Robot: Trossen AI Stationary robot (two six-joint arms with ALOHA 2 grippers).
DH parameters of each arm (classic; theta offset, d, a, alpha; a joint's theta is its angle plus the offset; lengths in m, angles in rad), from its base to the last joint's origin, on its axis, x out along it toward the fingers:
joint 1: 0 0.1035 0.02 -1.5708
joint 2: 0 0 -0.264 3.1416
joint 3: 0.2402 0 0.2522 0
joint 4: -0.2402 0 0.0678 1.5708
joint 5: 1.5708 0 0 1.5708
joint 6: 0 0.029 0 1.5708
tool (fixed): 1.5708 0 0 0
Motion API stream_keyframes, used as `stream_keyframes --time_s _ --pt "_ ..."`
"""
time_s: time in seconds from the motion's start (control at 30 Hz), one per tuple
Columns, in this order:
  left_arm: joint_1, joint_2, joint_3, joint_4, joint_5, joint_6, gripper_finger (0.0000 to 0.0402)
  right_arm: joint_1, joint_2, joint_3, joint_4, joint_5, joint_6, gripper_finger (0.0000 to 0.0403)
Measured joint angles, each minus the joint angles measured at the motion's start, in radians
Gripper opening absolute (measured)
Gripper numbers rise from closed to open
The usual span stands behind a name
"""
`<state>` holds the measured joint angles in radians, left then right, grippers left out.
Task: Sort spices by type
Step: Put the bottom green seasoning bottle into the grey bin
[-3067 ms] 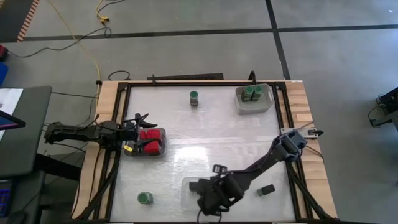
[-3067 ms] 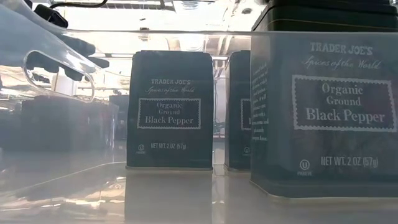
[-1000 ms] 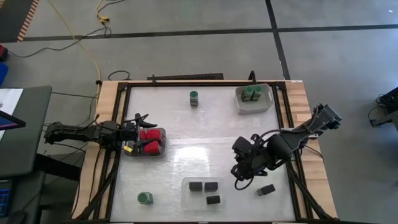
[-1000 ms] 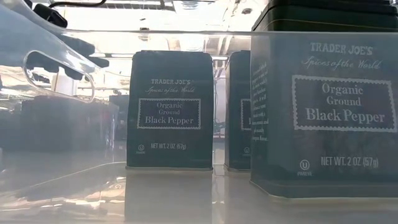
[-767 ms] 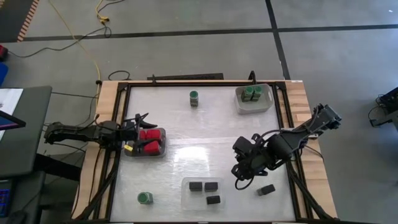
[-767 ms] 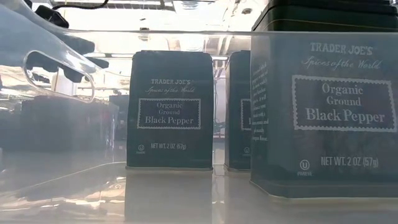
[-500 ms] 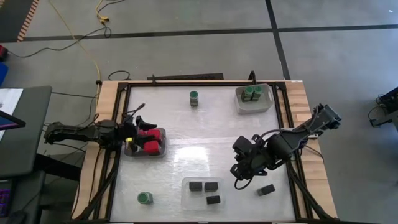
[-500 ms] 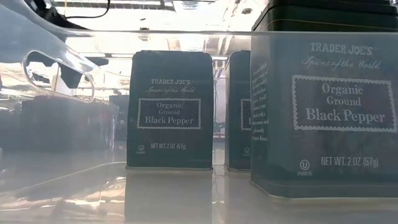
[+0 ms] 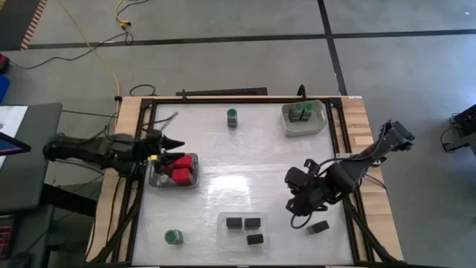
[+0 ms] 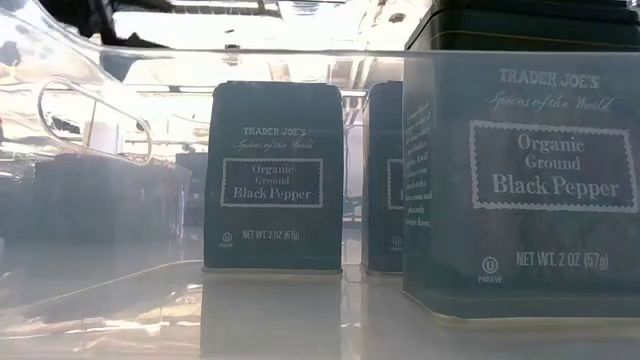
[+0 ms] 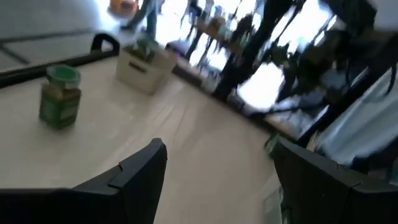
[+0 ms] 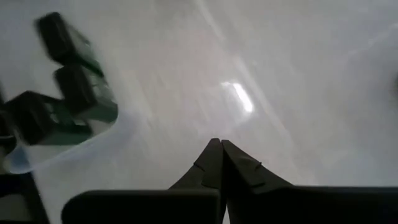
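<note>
Red blocky spices (image 9: pixel 178 170) lie in a clear tray at the table's left. Two green-lidded jars (image 9: pixel 301 111) stand in a grey tray (image 9: pixel 286 126) at the far right. One jar (image 9: pixel 232 116) (image 11: pixel 60 96) stands alone near the far edge, another (image 9: pixel 173 237) near the front left. Three black boxes (image 9: pixel 245 228) (image 12: pixel 62 81) (image 10: pixel 273 175) sit in a clear tray at the near edge, and one black box (image 9: pixel 319 227) lies loose to its right. My left gripper (image 9: pixel 168 141) (image 11: pixel 217 149) hovers open over the red tray's far-left corner. My right gripper (image 9: pixel 297 216) (image 12: pixel 221 149) is shut, just left of the loose black box.
A dark metal frame (image 9: pixel 223 94) runs along the table's far edge and rails down both sides. Bare white tabletop (image 9: pixel 245 160) lies between the trays. A yellow cable (image 9: pixel 97 52) trails on the floor beyond the far-left corner.
My left gripper has risen from beside the red tray and turned, still open. My right gripper has shifted toward the far right, closer to the loose black box. No spice has moved.
</note>
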<state>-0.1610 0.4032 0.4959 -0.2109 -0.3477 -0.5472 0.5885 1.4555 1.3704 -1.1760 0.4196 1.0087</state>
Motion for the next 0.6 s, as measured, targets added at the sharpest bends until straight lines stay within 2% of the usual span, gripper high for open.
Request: stream_keyframes --time_s 0.13,0.3,0.43,0.6 --pt "-0.065 0.244 0.186 -0.120 -0.028 -0.011 0.0281 0.036 -0.155 -0.197 0.164 0.000 0.002 0.0021" --pt "-0.150 0.553 0.468 -0.446 -0.038 -0.166 0.0280 0.063 -0.351 -0.386 0.241 0.000 0.020 0.0028" --pt "-0.254 0.752 0.679 -0.683 0.021 -0.279 0.0280 0.066 -0.461 -0.468 0.243 0.000 0.030 0.0033" --pt "-0.409 0.924 0.876 -0.837 0.051 -0.390 0.0280 0.064 -0.536 -0.520 0.244 0.000 0.000 0.0027"
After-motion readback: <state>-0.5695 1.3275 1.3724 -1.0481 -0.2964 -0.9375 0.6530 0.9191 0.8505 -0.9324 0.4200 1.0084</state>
